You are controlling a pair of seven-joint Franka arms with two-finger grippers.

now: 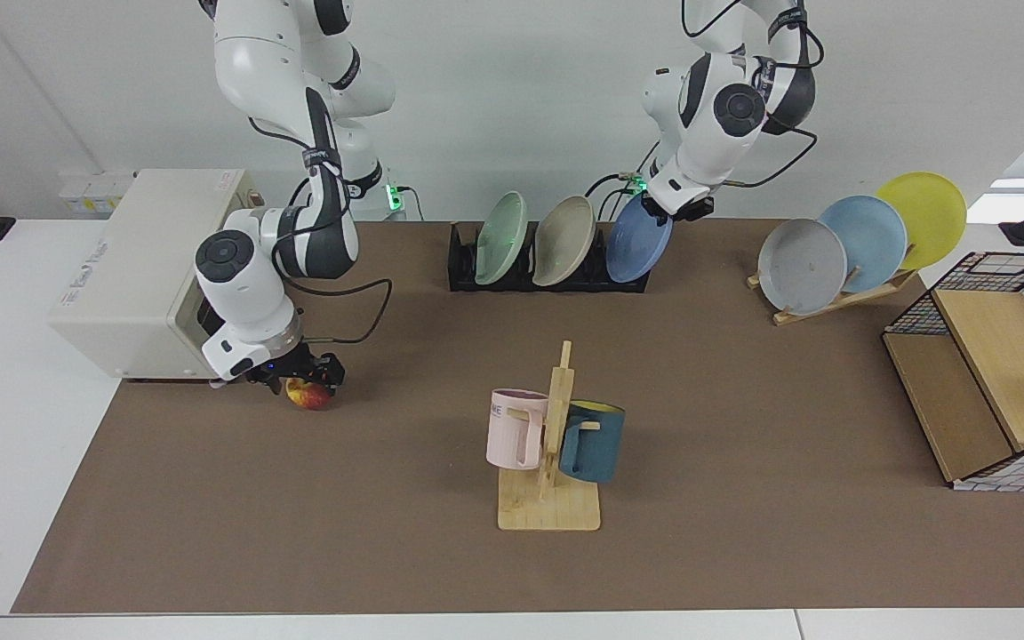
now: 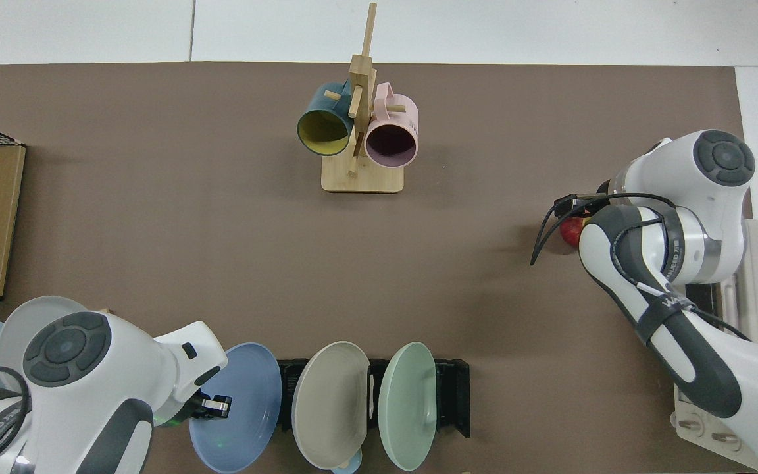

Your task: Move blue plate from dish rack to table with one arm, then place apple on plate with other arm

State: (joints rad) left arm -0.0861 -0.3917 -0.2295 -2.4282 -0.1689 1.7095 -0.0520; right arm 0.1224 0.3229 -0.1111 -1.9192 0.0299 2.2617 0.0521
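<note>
Both arms are glossy white shells with dark grey joint sections and round dark grey caps bearing raised buttons. Black cables loop along the outside of each, strapped on with black bands printed in white lettering. Both grippers are black, and a green light glows at the left arm's base.

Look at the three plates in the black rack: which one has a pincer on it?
The blue plate, at the dish rack's end; the left pincer grips its rim.
</note>
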